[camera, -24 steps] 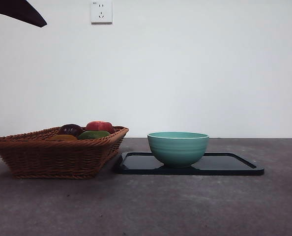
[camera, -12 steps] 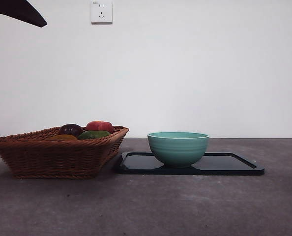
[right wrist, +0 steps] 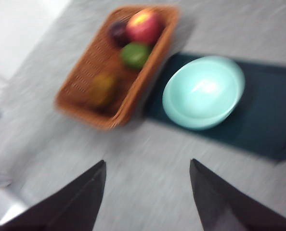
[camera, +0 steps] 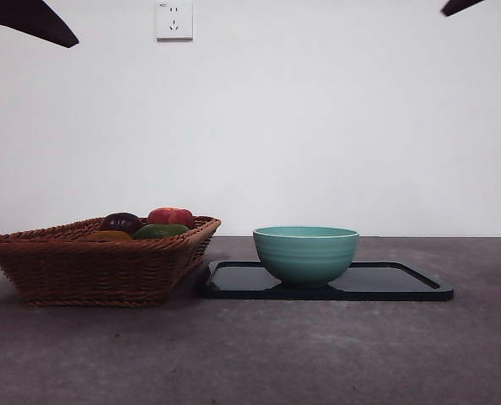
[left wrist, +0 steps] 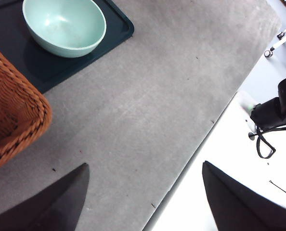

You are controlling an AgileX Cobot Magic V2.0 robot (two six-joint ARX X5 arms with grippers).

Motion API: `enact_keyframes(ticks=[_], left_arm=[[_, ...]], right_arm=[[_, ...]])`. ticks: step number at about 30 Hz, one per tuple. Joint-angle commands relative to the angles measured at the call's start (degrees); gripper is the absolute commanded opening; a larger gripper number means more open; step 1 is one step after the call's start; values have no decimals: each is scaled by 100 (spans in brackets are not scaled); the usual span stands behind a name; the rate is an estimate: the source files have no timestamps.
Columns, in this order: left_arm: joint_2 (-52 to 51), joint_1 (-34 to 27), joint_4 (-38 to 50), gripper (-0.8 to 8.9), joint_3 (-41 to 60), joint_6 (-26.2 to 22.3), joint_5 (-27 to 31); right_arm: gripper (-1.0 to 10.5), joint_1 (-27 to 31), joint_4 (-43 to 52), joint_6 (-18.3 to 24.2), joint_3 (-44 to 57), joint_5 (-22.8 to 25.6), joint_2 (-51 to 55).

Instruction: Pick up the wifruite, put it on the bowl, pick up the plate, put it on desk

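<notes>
Two black tips show at the top corners of the front view, one far left and one far right; neither reaches down to the things. At the left of the dark grey mottled tabletop (camera: 259, 354) stands a brown woven wicker basket (camera: 99, 266). Inside it lie a dark purple fruit (camera: 120, 222), a red fruit (camera: 171, 216), a green fruit (camera: 159, 230) and the small rounded orange-brown wifruite (camera: 107, 236), which sits low at the near-left of the group, half hidden by the basket's rim. Just beside the basket, to its right, a flat rectangular dark tray (camera: 402, 283) lies on the tabletop. The large round teal-green ceramic bowl (camera: 305, 253) stands upright on the tray's left half, and nothing shows inside it in either wrist view. The left gripper (left wrist: 143, 197) hangs with jaws wide apart above bare tabletop near its edge, holding nothing. The right gripper (right wrist: 148, 195), in a blurred picture, hangs high over the tabletop in front of basket and bowl, jaws spread apart and empty.
</notes>
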State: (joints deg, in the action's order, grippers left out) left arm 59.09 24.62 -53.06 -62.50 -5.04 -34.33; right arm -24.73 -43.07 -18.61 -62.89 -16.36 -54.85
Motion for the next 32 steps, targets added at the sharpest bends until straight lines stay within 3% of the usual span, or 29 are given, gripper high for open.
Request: enact_keyframes(ticks=[1, 12, 32], left_arm=[[42, 26, 13, 375, -77, -50, -24], [39, 26, 13, 375, -77, -50, -24], [39, 26, -9, 375, -77, -55, -24]], right_arm=[[279, 149, -22, 328, -549, 31, -645], [279, 658, -162, 850, -1617, 35, -2780], [278, 643, 802, 866, -1637, 11, -4975]])
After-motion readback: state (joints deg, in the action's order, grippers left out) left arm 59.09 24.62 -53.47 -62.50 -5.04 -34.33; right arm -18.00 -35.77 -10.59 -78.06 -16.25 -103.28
